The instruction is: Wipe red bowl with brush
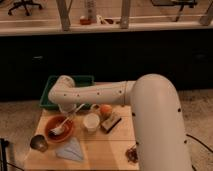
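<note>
The red bowl [59, 128] sits on the left of the wooden table [105, 147]. The pale brush [62, 126] lies slanted in it, bristle head low at the left, handle rising toward the gripper [75, 108]. The gripper hangs just above the bowl's far right rim, at the end of my white arm [95, 94], and holds the brush handle partway along.
A white cup [91, 121] stands right of the bowl, an orange ball [105, 110] behind it, and a dark block with a tan top [111, 122] beside it. A dark metal cup [38, 143] stands front left, a blue cloth [69, 149] in front. A green tray [49, 90] sits behind.
</note>
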Robot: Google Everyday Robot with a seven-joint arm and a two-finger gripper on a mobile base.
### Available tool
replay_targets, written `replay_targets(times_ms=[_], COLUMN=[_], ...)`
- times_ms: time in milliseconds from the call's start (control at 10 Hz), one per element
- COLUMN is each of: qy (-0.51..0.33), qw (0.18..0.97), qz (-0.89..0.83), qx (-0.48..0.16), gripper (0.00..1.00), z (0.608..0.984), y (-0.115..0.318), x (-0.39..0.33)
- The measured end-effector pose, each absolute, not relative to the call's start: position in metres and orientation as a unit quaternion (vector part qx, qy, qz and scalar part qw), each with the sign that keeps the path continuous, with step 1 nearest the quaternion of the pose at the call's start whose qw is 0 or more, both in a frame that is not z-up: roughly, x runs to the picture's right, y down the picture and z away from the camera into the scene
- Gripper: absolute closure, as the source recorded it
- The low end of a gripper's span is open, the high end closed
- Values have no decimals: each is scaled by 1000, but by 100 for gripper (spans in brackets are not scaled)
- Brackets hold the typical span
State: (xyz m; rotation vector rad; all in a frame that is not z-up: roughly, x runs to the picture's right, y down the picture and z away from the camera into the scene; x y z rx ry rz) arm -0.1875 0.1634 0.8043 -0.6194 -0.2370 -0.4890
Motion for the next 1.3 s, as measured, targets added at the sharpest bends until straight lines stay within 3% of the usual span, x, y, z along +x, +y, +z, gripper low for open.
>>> replay_targets(times_ms=[400,1300], qy=[-85,-65], qw=[929,935], qz=[-200,-208], qx=[-298,-280], gripper=[100,100], z=[798,822], y=[161,127], x=[-144,-151])
